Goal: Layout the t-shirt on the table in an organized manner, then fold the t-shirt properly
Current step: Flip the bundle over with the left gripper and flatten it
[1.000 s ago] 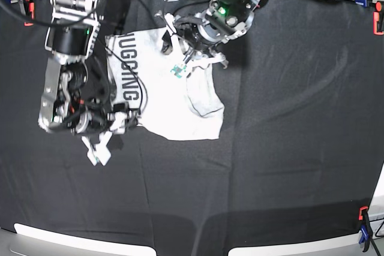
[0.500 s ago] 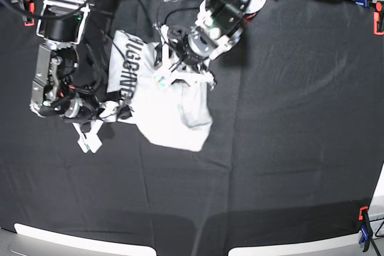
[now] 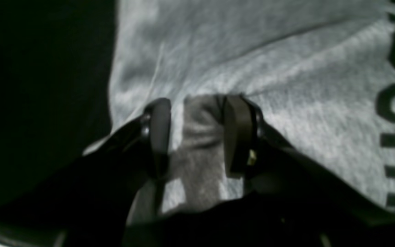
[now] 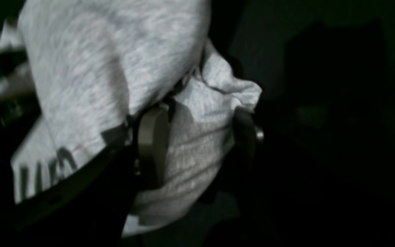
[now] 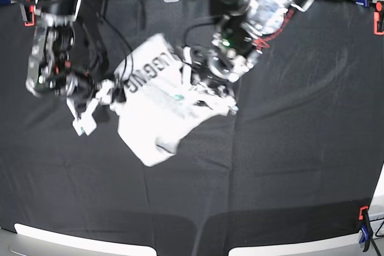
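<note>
Left hand point(image 3: 197, 133) pinching t-shirt point(image 5: 157, 107) fold | right hand point(image 4: 197, 137) clamped on bunched cloth | lettering partly readable: "UGGING" | above black counter point(image 5: 288, 148)

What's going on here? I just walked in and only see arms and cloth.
A two-armed robot is handling a light grey t-shirt over a black table. The left gripper and the right gripper each pinch a bunch of the fabric, one at either side. The shirt hangs crumpled between them, its dark lettering partly showing. It is neither spread flat nor folded yet.
</note>
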Tool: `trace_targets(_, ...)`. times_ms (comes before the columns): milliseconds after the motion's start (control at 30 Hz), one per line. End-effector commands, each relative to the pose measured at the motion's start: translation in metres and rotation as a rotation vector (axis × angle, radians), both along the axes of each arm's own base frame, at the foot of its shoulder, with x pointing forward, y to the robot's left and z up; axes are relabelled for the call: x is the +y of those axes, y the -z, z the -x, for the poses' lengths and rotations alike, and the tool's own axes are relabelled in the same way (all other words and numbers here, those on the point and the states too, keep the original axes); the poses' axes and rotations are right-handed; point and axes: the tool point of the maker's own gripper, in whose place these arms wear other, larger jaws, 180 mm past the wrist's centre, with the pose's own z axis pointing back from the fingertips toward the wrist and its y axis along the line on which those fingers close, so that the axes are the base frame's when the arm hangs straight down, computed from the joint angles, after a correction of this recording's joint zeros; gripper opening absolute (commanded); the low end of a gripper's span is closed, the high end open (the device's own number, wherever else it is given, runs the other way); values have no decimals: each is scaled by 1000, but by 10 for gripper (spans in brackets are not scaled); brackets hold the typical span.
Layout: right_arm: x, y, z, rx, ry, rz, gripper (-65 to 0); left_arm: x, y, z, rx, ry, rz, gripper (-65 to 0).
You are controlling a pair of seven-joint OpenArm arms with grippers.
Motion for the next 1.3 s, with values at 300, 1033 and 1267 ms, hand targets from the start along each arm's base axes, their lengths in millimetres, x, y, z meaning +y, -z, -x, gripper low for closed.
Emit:
trace_targets(300, 15, -6, 67, 28, -89, 23, -347, 81, 15, -18, 16, -115, -271, -413)
trace_targets(1033, -10, -8, 113, 69, -66, 213, -347, 109, 21, -3, 166, -216, -392, -413)
trace_targets(1267, -10, -9, 112, 65, -66, 209, -347, 62, -26, -16, 80, -167, -174, -413)
